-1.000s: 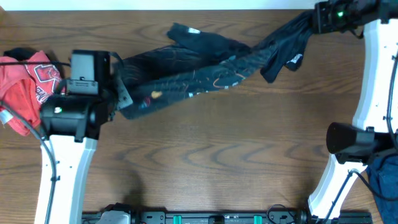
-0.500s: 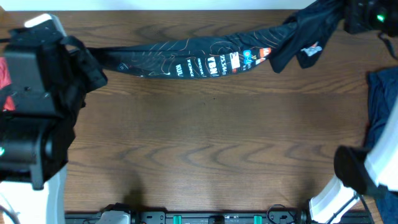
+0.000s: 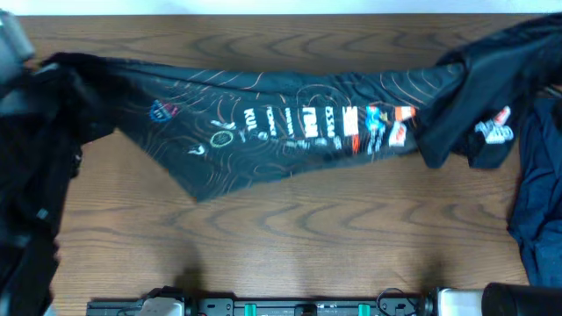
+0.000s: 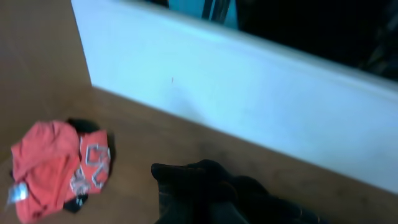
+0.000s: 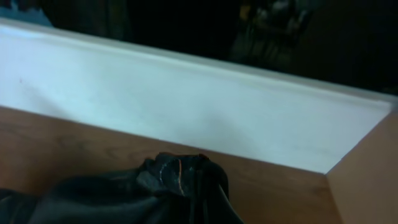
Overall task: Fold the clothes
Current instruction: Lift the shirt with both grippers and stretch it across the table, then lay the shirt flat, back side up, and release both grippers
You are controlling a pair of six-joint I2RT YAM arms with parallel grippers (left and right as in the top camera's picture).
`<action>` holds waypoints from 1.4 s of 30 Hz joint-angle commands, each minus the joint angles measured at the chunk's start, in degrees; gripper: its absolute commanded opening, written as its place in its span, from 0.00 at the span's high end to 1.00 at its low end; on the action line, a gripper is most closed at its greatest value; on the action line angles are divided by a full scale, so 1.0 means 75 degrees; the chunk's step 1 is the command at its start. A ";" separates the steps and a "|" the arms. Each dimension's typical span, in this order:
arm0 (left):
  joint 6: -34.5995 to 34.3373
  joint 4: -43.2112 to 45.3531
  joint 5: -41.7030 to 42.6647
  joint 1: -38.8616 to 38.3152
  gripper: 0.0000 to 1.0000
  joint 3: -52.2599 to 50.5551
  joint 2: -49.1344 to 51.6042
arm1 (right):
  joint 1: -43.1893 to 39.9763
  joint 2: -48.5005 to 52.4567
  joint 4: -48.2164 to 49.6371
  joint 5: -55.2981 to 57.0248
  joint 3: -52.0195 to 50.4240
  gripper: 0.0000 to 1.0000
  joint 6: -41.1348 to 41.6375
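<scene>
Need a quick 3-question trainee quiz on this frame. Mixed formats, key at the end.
1. True or false: the black jersey lies folded in a neat square.
2. The crumpled garment on the table in the left wrist view is: A red, B green, C yellow.
3. Fill in: the overhead view's right-edge garment is ___.
Key: 1 false, it is stretched out lengthwise. 2 A. 3 blue.

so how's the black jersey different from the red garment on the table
The black jersey is stretched out wide; the red garment lies crumpled in a heap. The jersey carries thin orange lines and a row of logos; the red one shows only a pale print. Both are soft clothes.
</scene>
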 commanded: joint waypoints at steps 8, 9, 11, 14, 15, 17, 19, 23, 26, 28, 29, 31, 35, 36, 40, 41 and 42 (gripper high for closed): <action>0.0321 -0.0437 -0.0676 0.0035 0.94 0.1518 -0.0323 | -0.0117 -0.0140 -0.0265 0.0673 0.0047 0.99 0.0583; 0.0321 -0.0507 -0.0697 0.0035 0.94 0.1515 -0.0318 | -0.0117 -0.0085 -0.0373 0.0673 0.0026 0.99 0.0659; 0.0315 -0.0699 -0.0761 0.0035 0.94 0.1515 -0.0230 | -0.0117 0.0076 -0.0565 0.0670 -0.0023 0.99 0.0752; 0.0315 -0.0880 -0.0801 0.0035 0.94 0.1515 0.0035 | -0.0117 0.0402 -0.0685 0.0673 -0.0087 0.99 0.0842; 0.0315 -0.0921 -0.0804 0.0035 0.94 0.1515 0.0152 | -0.0125 0.0519 -0.0697 0.0670 -0.0093 0.99 0.0863; 0.0315 -0.0965 -0.0801 0.0035 0.94 0.1513 0.0449 | -0.0131 0.0813 -0.0720 0.0673 -0.0093 0.99 0.0909; 0.0318 -0.0962 -0.0801 0.0035 0.94 0.1510 0.0752 | -0.0131 0.1072 -0.0723 0.0673 -0.0093 0.99 0.0918; 0.0318 -0.0857 -0.0801 0.0035 0.94 0.1510 0.1530 | -0.0131 0.1740 -0.0720 0.0667 -0.0093 0.99 0.0921; 0.0315 -0.0796 -0.0796 0.0035 0.94 0.1510 0.2209 | -0.0128 0.2361 -0.0723 0.0635 -0.0093 0.99 0.0976; 0.0315 -0.0769 -0.0766 0.0035 0.94 0.1510 0.2600 | -0.0128 0.2763 -0.0726 0.0583 -0.0093 0.99 0.0973; 0.0315 -0.0758 -0.0766 0.0035 0.94 0.1510 0.2792 | -0.0128 0.2955 -0.0723 0.0586 -0.0093 0.99 0.0973; 0.0315 -0.0711 -0.0766 0.0035 0.94 0.1510 0.3209 | -0.0128 0.3331 -0.0705 0.0565 -0.0093 0.99 0.0973; 0.0318 -0.0627 -0.0769 0.0035 0.94 0.1510 0.3981 | -0.0128 0.4173 -0.0685 0.0364 -0.0093 0.99 0.0973; 0.0318 -0.0609 -0.0769 0.0035 0.94 0.1510 0.4185 | -0.0128 0.4366 -0.0685 0.0353 -0.0093 0.99 0.0973; 0.0318 -0.0452 -0.0769 0.0035 0.94 0.1510 0.4911 | -0.0128 0.5202 -0.0606 0.0350 -0.0093 0.99 0.0970; 0.0318 -0.0385 -0.0769 0.0035 0.94 0.1510 0.5082 | -0.0128 0.5394 -0.0565 0.0350 -0.0093 0.99 0.0970; 0.0318 -0.0300 -0.0769 0.0035 0.94 0.1510 0.5286 | -0.0128 0.5607 -0.0504 0.0350 -0.0093 0.99 0.0973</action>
